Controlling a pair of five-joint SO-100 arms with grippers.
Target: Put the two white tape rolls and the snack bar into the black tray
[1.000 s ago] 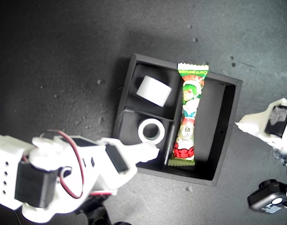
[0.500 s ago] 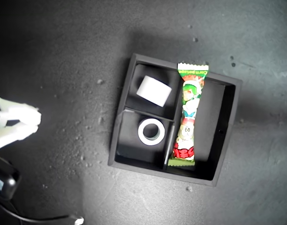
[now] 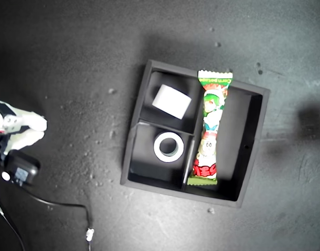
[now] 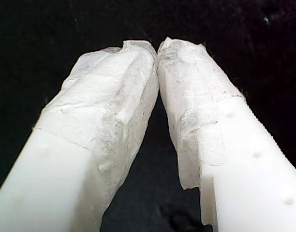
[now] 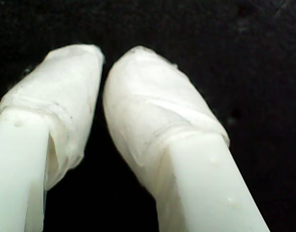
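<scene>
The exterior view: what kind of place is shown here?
Probably a tabletop robot test bench: a dark speckled surface holding only a black tray with sorted items, a white gripper, and a loose cable.

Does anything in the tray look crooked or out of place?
Mostly tidy. The snack bar lies in the black tray's long compartment, but its crimped top end rides over the rim. The plain tape roll rests on its side, slightly angled, while the smaller tape roll lies flat. Nothing is spilled.
</scene>
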